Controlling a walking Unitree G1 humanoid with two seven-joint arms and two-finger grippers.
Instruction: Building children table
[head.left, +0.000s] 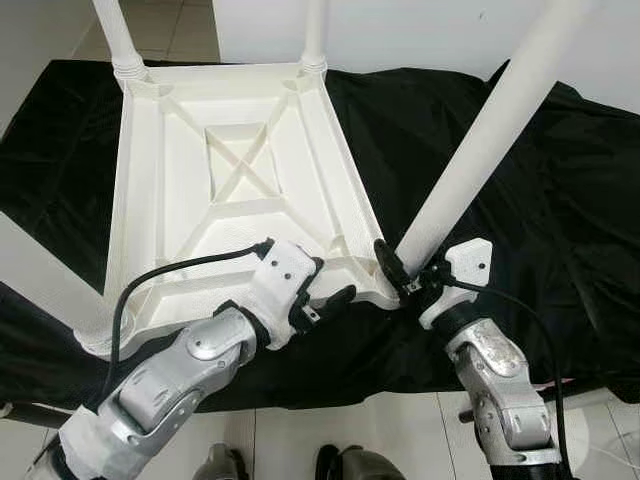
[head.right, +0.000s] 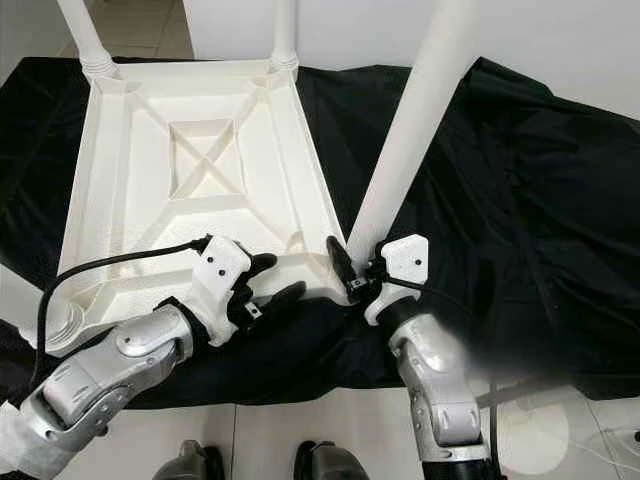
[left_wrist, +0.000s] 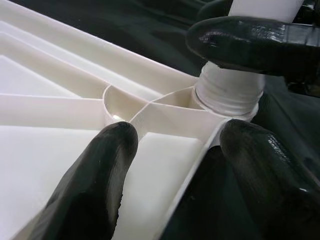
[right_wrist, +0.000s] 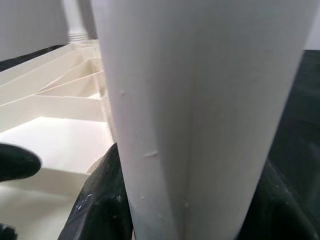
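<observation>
Right hand (head.left: 400, 272) grips white leg (head.left: 485, 140) at tabletop (head.left: 190, 170) corner

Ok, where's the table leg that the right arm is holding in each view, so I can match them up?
Left eye: table leg, slanting up from the tabletop corner at lower centre.
Right eye: table leg, centre, same slant.
Left wrist: its threaded base, upper right.
Right wrist: leg, close up, centre.
Shared landmark: that near corner socket.
</observation>
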